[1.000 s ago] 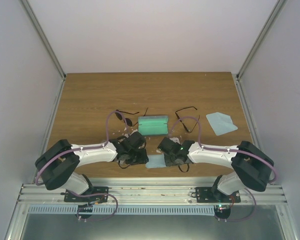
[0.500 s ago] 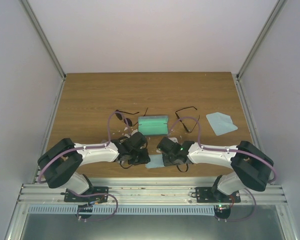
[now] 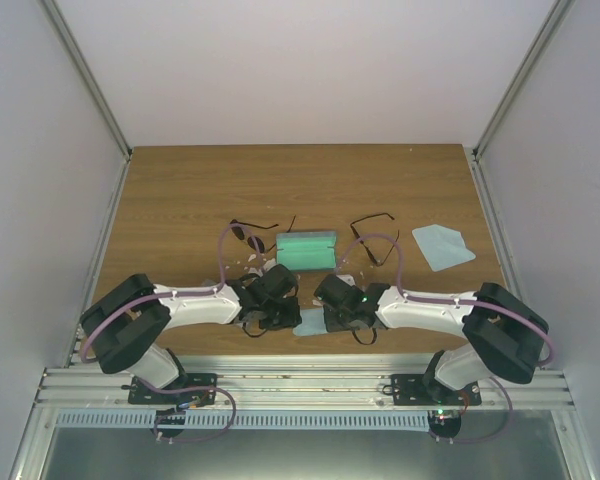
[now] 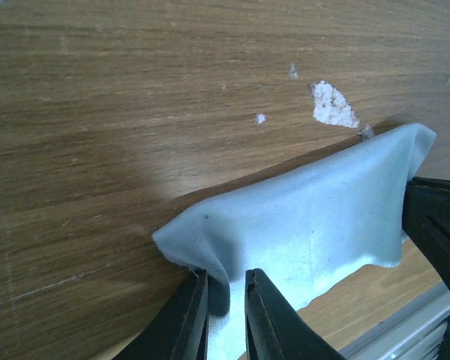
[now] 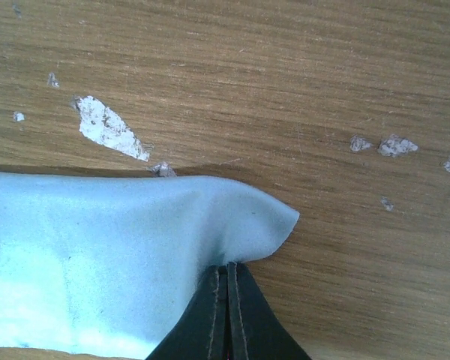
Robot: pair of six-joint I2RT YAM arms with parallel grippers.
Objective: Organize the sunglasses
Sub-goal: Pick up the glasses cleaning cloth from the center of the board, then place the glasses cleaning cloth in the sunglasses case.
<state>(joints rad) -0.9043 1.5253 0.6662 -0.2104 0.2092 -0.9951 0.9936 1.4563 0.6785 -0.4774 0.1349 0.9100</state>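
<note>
Pinching soft light-blue cloth [image 4: 315, 217]: L gripper [image 4: 225, 289] nearly closed on one edge, R gripper [image 5: 227, 274] tight on opposite corner. Thin black wire dark-lens sunglasses [image 3: 245, 232] & paler-lens sunglasses [image 3: 373, 240] farther back on brown wooden bench [image 3: 180, 190]. Lift ends evenly, taut.

Bright diffuse light, soft shadows (wrist views sharp)

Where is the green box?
In the top view the green box lies flat in the middle of the table, between the dark-lensed sunglasses on its left and the other pair on its right.
</note>
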